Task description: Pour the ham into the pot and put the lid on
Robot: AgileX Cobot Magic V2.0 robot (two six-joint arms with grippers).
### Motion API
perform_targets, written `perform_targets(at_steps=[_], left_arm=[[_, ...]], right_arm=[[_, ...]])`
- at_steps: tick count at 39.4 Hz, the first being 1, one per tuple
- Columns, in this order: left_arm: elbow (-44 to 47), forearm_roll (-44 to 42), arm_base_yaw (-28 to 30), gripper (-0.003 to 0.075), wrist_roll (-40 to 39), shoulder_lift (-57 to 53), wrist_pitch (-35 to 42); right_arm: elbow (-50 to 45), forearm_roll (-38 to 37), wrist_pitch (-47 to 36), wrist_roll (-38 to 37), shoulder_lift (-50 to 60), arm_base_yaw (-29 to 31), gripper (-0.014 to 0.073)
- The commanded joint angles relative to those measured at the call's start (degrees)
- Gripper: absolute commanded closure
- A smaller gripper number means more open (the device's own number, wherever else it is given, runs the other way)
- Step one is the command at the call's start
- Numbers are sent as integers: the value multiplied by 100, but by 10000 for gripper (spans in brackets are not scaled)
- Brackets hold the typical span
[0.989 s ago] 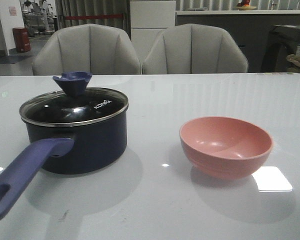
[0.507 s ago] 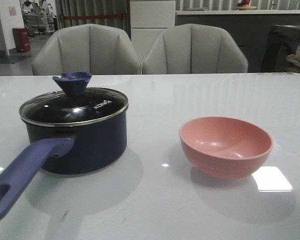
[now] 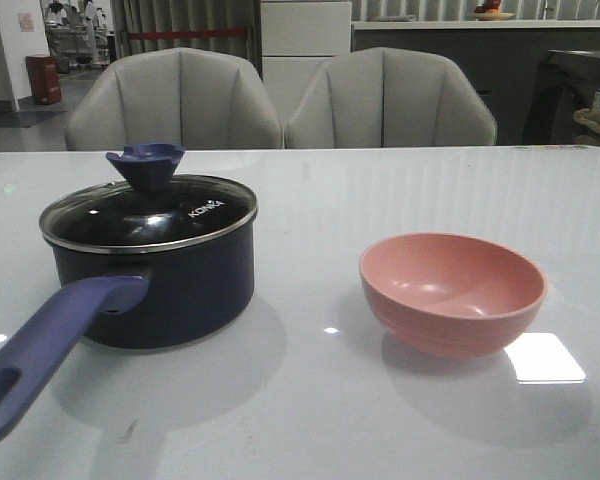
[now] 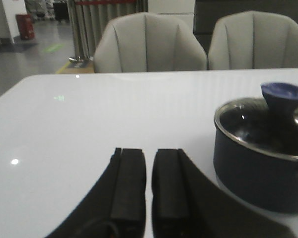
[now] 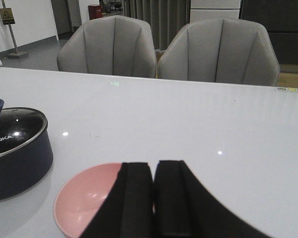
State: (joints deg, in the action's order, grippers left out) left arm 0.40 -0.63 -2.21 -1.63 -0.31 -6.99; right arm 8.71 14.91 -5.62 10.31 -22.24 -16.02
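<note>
Where front view lacks arms, wrist views show closed left gripper [image 4: 149, 186], right gripper [image 5: 154, 198]

Left end effector [image 4: 149, 191] fingers nearly together, empty. Right end effector [image 5: 153, 198] fingers closed together, empty.

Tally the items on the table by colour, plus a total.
Navy/blue: 2 - the pot and the lid seated on it
Pink: 1 - the bowl, no ham visible in it
Total: 3
</note>
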Motion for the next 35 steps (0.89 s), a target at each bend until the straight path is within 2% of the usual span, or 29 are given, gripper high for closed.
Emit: perform_targets(at_steps=[1, 35], left_arm=[[182, 1, 120, 577, -110, -131, 803], [173, 63, 120, 577, -110, -121, 771]], right_arm=[[148, -28, -433, 19, -13, -1, 441], [148, -28, -433, 19, -13, -1, 441]])
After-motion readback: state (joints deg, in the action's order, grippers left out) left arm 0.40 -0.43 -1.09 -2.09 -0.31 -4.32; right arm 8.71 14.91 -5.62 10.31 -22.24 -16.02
